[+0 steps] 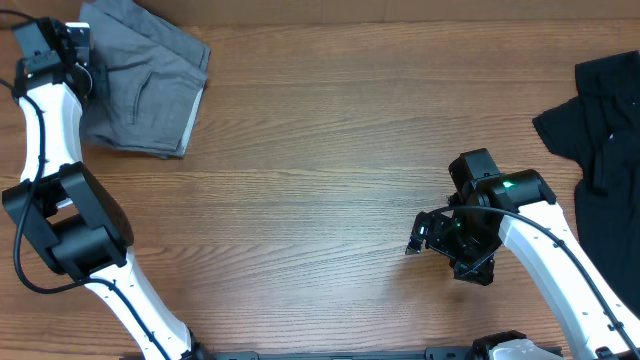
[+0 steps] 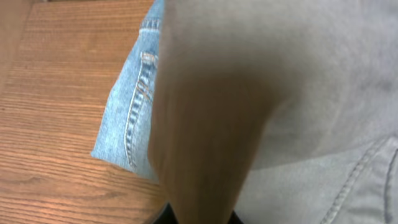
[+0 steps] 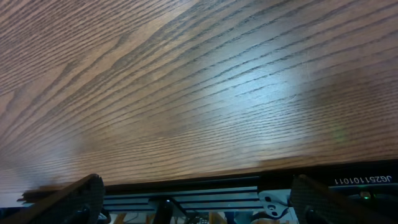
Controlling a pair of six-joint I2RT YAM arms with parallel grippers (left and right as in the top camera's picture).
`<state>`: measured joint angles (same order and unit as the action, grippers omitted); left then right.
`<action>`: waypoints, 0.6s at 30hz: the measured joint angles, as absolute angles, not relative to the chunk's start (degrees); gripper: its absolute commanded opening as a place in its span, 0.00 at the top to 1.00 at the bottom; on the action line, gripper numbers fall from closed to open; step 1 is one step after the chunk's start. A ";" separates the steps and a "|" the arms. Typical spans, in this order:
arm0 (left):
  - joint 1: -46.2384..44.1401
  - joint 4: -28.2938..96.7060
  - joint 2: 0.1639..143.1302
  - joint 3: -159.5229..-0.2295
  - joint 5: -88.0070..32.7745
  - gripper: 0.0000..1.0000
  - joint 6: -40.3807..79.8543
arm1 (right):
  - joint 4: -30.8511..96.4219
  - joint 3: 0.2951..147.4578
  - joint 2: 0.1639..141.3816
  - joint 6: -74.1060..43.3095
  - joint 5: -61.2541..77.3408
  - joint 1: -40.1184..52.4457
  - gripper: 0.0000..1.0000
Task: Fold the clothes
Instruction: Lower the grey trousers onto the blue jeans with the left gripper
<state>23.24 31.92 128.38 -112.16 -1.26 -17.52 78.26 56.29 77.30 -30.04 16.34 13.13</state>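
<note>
– Grey shorts (image 2: 311,74) lie right against the left wrist lens, a blurred fold of them covering the middle of that view. Where are they on the table (image 1: 320,150)?
– Far left corner, seen from overhead (image 1: 145,95). They lie bunched, with a seam and a pocket line showing.
– And the blue strip beside them?
– Light-blue denim shorts (image 2: 134,112), lying under the grey pair; the stitched hem sticks out on the left in the wrist view.
– What is the left gripper (image 1: 75,45) doing?
– It sits over the far left edge of the grey shorts, its jaws pressed together. Its fingers are hidden by cloth, so I cannot tell whether a fold is caught between them.
– The right gripper (image 1: 440,245)?
– Near right of the middle, low over bare wood (image 3: 186,74), well apart from any garment. Its fingers (image 3: 81,196) stand spread wide with nothing between them.
– Anything else?
– One black garment (image 1: 605,150), crumpled at the right edge of the table, beside the right arm.
</note>
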 measured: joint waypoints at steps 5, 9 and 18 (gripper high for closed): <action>23.24 29.91 128.60 -115.52 -1.21 0.95 -16.69 | 78.43 56.29 77.30 -30.02 16.34 13.13 0.00; 23.24 27.44 128.95 -116.16 -0.89 0.68 -16.43 | 78.50 56.29 77.30 -30.04 16.32 13.13 0.00; 23.35 27.86 136.40 -117.19 9.13 0.00 -14.72 | 79.13 56.29 77.30 -30.83 16.32 13.13 0.00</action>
<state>23.35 27.86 136.40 -117.19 9.13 -14.72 79.13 56.29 77.30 -30.83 16.32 13.13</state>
